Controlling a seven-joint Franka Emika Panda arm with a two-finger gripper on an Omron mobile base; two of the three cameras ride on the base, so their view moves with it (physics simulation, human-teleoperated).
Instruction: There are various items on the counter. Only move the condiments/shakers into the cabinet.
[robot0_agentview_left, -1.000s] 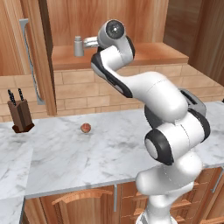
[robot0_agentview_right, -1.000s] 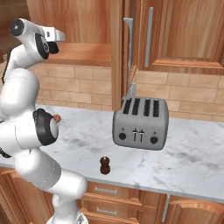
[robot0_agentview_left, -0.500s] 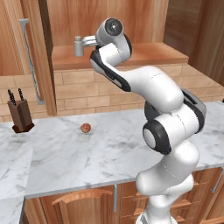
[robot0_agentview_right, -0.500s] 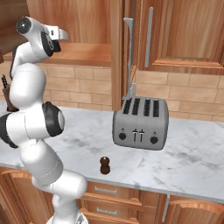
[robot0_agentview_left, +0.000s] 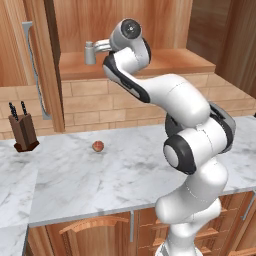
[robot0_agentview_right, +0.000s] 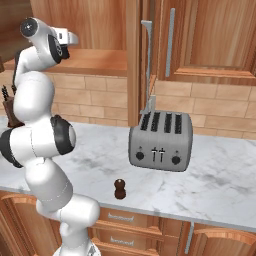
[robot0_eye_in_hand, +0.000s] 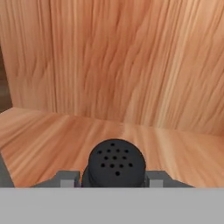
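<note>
A small grey shaker stands at the left of the cabinet shelf. My gripper reaches in from the right and is shut on it. In the hand view its dark perforated top sits between my fingers, which press close on both sides, with the shelf board and cabinet back wall beyond. The right base view has my gripper above the shelf. The dark brown pepper mill stands near the front edge of the counter. A reddish ball lies on the counter.
A silver toaster stands on the counter to the right of the mill. A knife block sits at the far left by the wall. The open cabinet door with its long grey handle hangs left of the shelf.
The arm's lower links have shifted over the base. The hand has stayed at the shelf.
</note>
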